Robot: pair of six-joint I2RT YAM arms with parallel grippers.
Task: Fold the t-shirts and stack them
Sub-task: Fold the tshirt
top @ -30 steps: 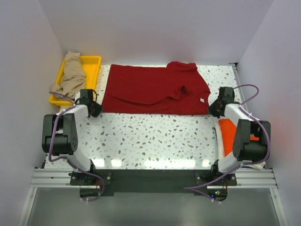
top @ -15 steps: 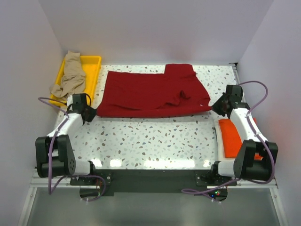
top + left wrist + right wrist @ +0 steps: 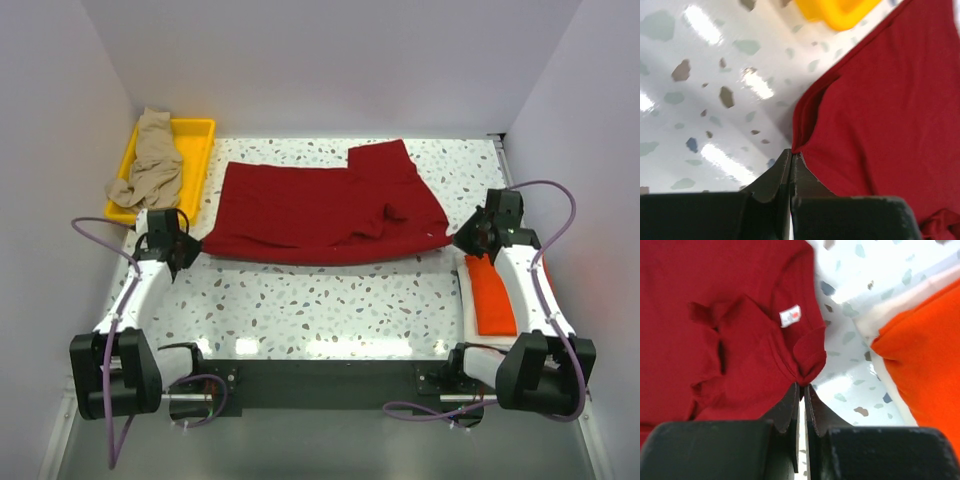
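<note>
The dark red t-shirt lies spread across the table's far half, with a folded flap at its right. My left gripper is shut on its near left corner. My right gripper is shut on its near right corner, close to the neck label. The bright orange t-shirt lies folded on the white one at the right edge; both also show in the right wrist view, orange and white. The tan-beige t-shirt is crumpled in the yellow tray.
The yellow plastic tray stands at the far left corner; its corner shows in the left wrist view. White walls close in the table on the left, back and right. The speckled tabletop lies between the arms.
Both grippers have moved up, lifting the dark red shirt's near edge with them. The shirt is stretched wider and its near edge sits closer to me.
</note>
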